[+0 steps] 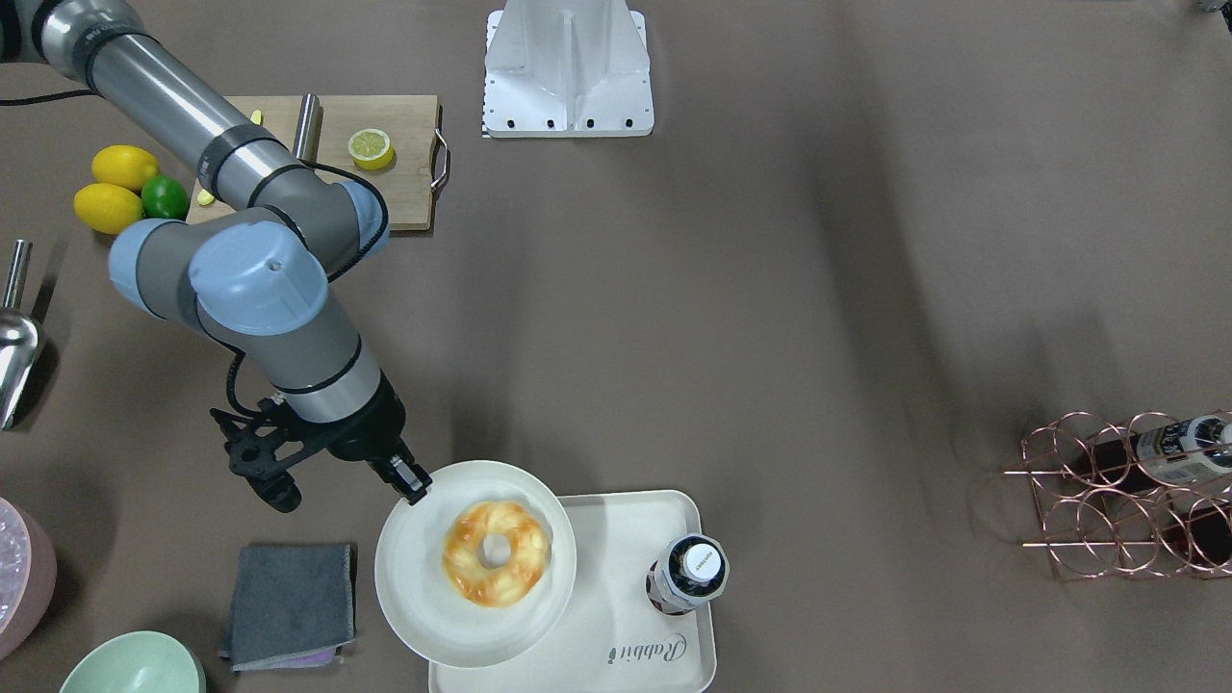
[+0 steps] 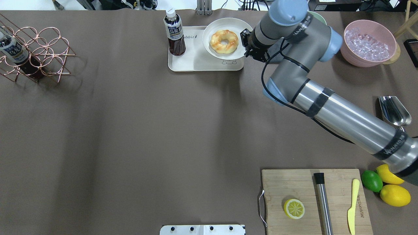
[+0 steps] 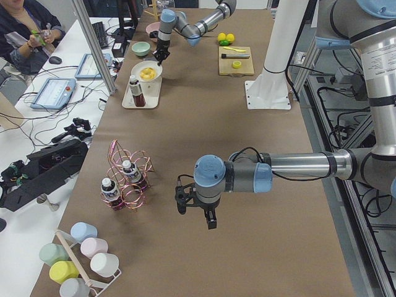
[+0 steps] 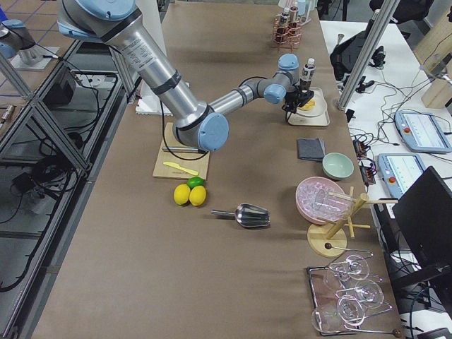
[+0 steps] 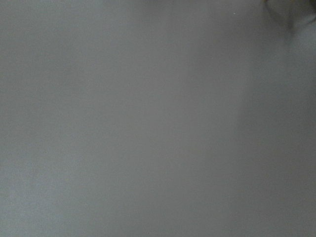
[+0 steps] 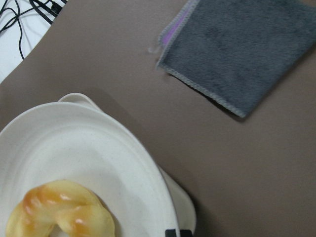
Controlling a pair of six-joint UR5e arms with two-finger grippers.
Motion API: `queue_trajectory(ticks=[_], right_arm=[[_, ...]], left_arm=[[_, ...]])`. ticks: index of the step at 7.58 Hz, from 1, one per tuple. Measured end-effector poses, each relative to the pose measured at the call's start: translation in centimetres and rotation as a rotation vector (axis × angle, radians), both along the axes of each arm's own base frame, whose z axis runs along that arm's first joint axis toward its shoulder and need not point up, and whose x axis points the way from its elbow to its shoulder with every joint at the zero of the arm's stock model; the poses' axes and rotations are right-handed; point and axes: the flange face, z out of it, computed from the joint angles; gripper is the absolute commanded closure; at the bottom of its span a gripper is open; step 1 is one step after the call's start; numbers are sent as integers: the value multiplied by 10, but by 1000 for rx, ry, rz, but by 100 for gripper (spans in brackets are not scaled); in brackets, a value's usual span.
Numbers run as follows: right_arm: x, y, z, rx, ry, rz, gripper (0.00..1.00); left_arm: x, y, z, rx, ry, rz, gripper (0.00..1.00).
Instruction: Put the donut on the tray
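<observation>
The golden-yellow braided donut (image 1: 462, 560) lies on a round off-white plate (image 1: 423, 597). The plate hangs partly over the cream tray (image 1: 616, 626) with "Rabbit" lettering, at the tray's corner. My right gripper (image 1: 414, 486) is shut on the plate's rim on the side away from the tray. The overhead view shows the donut (image 2: 216, 44), the plate (image 2: 228, 23), the tray (image 2: 196, 63) and the right gripper (image 2: 245, 44). The right wrist view shows the donut (image 6: 59, 207) on the plate (image 6: 98, 148). My left gripper (image 3: 197, 213) shows only in the exterior left view; I cannot tell its state.
A dark bottle (image 1: 691, 573) stands on the tray beside the plate. A grey cloth (image 1: 289, 604) and a green bowl (image 1: 130, 664) lie near the right gripper. A pink bowl of ice (image 2: 367, 44), a cutting board (image 2: 313, 199) with a lemon half (image 2: 294, 209) and a wire rack (image 1: 1126, 491) stand farther off.
</observation>
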Motion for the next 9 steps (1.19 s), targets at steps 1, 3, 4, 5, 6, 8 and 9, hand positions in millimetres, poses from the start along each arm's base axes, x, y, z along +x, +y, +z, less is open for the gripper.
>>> queue_trajectory(ticks=[1, 3, 4, 5, 6, 8, 9], right_arm=[[-23, -17, -15, -18, 25, 32, 100], [-57, -32, -31, -31, 64, 70, 0], [-64, -31, -31, -20, 73, 70, 0], [-67, -27, -32, 8, 82, 57, 0], [-64, -22, -33, 29, 81, 49, 0], [-42, -9, -30, 50, 66, 44, 0], [-25, 1, -27, 55, 64, 25, 0]], left_arm=[[0, -1, -1, 2, 0, 0, 1], [0, -2, -1, 3, -1, -1, 1], [0, -2, -1, 3, -1, -1, 1], [0, -2, 0, 2, -2, 0, 1], [0, -2, 0, 1, -1, 0, 1], [0, -2, 0, 1, -1, 0, 1], [0, -2, 0, 1, 0, 0, 1]])
